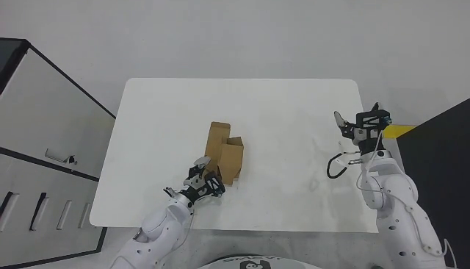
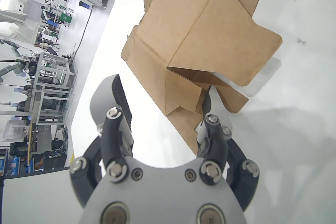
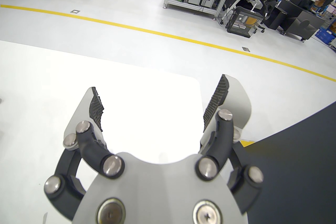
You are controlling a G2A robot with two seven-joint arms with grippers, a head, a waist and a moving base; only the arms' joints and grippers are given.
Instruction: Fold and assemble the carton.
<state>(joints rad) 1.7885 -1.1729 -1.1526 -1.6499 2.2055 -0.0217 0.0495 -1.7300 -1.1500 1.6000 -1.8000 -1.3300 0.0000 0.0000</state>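
A brown cardboard carton (image 1: 225, 153) lies partly folded near the middle of the white table (image 1: 294, 107), its flaps loose and one end gaping. In the left wrist view the carton (image 2: 199, 33) shows that gaping end toward my left gripper (image 2: 162, 93). That gripper is open, and a loose flap lies between its fingers; one finger (image 2: 207, 104) sits at the flap's edge, the other (image 2: 119, 96) stands clear. From above, the left gripper (image 1: 203, 176) is at the carton's near end. My right gripper (image 3: 160, 93) is open and holds nothing, above the table's right edge (image 1: 345, 126).
A dark panel (image 1: 440, 144) stands just off the table's right side, close to the right arm. A grey cabinet (image 1: 37, 115) sits beside the left edge. Bare tabletop stretches between the carton and the right gripper.
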